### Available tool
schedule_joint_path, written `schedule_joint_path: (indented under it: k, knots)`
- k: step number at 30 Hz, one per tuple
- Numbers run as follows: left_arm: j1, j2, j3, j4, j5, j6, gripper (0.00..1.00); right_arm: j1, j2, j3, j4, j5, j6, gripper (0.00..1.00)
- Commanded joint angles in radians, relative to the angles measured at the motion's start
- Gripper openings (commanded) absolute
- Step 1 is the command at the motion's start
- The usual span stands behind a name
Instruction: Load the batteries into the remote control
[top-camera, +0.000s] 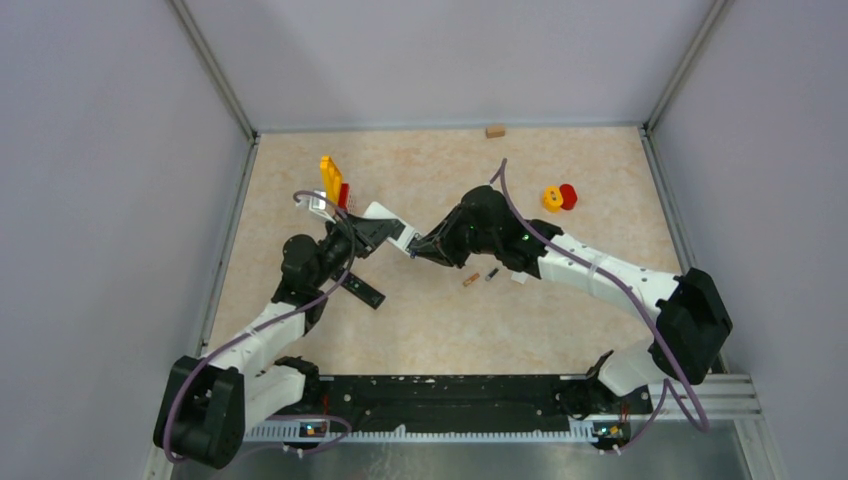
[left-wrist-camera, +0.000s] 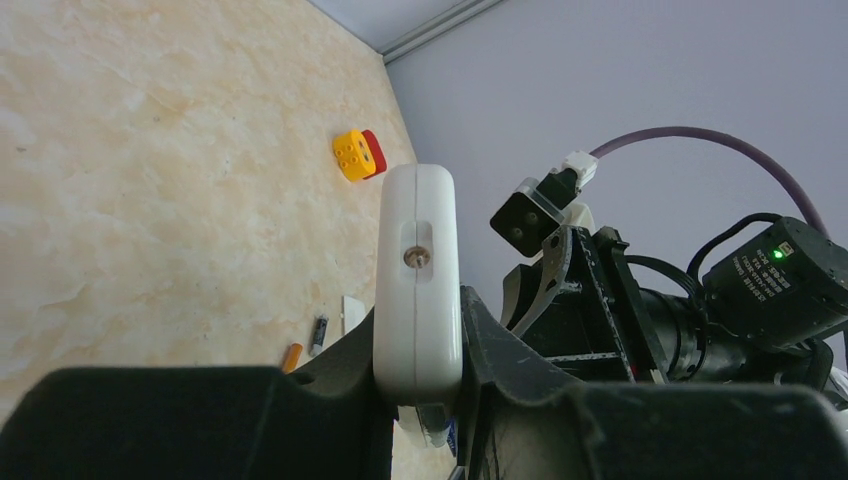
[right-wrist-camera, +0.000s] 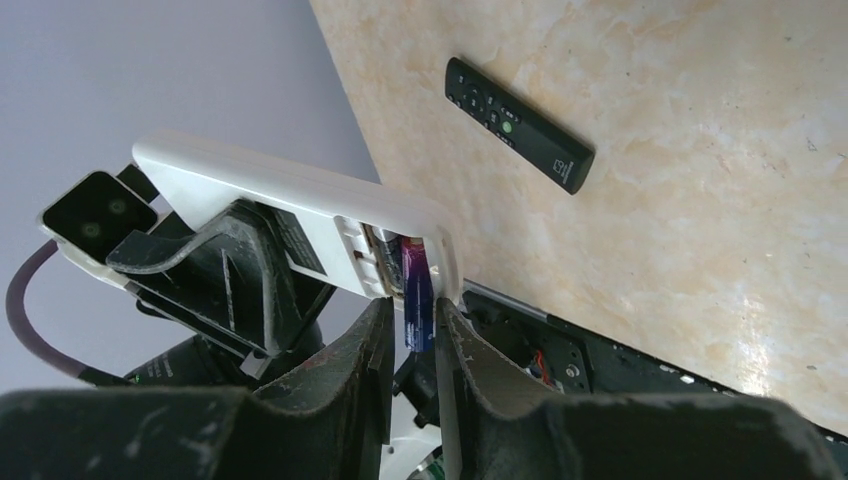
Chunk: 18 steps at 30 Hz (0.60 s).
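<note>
My left gripper is shut on a white remote and holds it above the table. In the left wrist view the remote stands edge-on between the fingers. My right gripper meets the remote's end. In the right wrist view it is shut on a purple-blue battery, whose upper end sits in the remote's open compartment. An orange battery and a dark battery lie on the table under the right arm. Both also show in the left wrist view, the orange one and the dark one.
A black remote lies near the left arm. A small white cover lies by the loose batteries. A yellow and red toy stands at the back left, another at the right. A wooden block sits by the back wall.
</note>
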Motion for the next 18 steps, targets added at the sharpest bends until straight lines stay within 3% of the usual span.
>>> schedule_joint_path:
  k: [1, 10, 12, 14, 18]
  knots:
    - [0.001, -0.023, 0.053, -0.001, -0.019, -0.010, 0.00, -0.010, -0.001, -0.006, -0.033, -0.019, -0.003, 0.23]
    - [0.000, -0.002, 0.075, -0.025, 0.011, -0.033, 0.00, -0.018, -0.017, -0.020, -0.011, -0.016, -0.008, 0.26]
    - [0.001, -0.001, 0.081, -0.044, 0.013, -0.028, 0.00, -0.019, -0.030, -0.020, 0.005, -0.007, -0.021, 0.39]
    - [0.001, 0.005, 0.087, -0.057, 0.019, -0.024, 0.00, -0.020, -0.044, -0.021, 0.011, 0.010, -0.041, 0.60]
    - [0.001, 0.022, 0.097, -0.067, 0.031, -0.024, 0.00, -0.019, -0.074, -0.028, 0.034, 0.037, -0.078, 0.78]
